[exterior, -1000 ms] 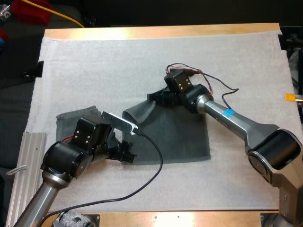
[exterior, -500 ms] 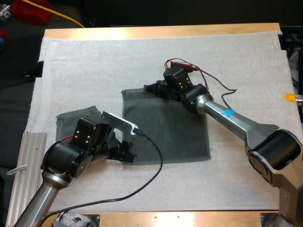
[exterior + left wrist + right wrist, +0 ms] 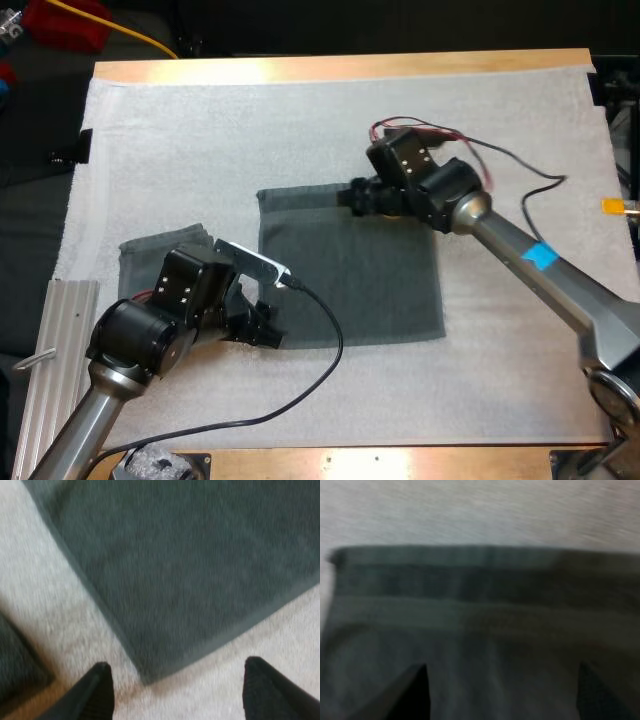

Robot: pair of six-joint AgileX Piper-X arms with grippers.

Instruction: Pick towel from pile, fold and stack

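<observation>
Looking down on a dark towel (image 3: 350, 270) spread flat in the middle of the white mat (image 3: 500, 130), most likely laid out smooth so that a fold comes out neat. Well above its 7 o'clock corner, the left gripper (image 3: 262, 325), fingers wide apart, holding nothing, with that corner lying on the mat just ahead and between them. Probably set there to pinch the corner for the fold. Over at the towel's 12 o'clock edge, the right gripper (image 3: 352, 195), fingers wide apart too and holding nothing, over the thick hem. Hard to tell from here whether touching the cloth or above it. Off to 9 o'clock of the big towel, a folded towel (image 3: 150, 250), smaller and partly hidden under the left arm, kept well to the side, maybe as the start of the stack. No fold made in the big towel yet. Next, a good pinch on two corners needed, both at once, or else a crooked fold.
</observation>
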